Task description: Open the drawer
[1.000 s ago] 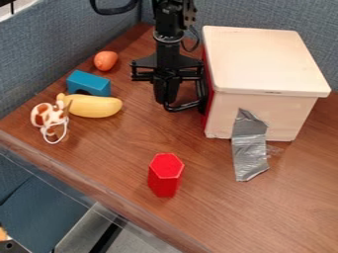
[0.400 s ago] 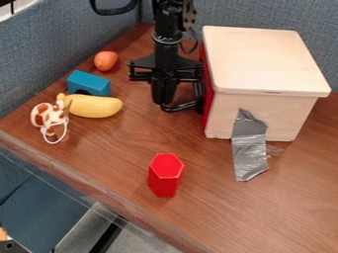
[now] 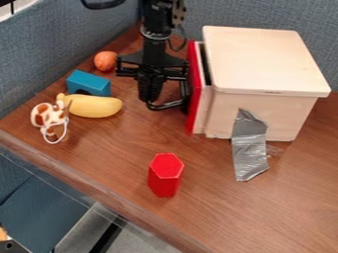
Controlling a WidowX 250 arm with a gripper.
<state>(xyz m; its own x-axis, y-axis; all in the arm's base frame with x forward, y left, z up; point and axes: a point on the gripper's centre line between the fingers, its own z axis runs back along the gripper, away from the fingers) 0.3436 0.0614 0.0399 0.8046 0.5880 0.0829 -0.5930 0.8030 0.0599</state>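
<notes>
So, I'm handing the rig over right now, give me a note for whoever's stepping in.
Gripper: down beside the red drawer front, on the picture's left side of it. Its exact hold on the drawer isn't clear from here.
Job's things: the drawer is in the pale wooden box, at the box's left side in the picture.
Done: the drawer is partly open, with a narrow dark gap behind its front.
Left: probably more pulling away from the box, if a wide opening is wanted.
Nearby: the red hexagonal block stands apart from the drawer.
</notes>
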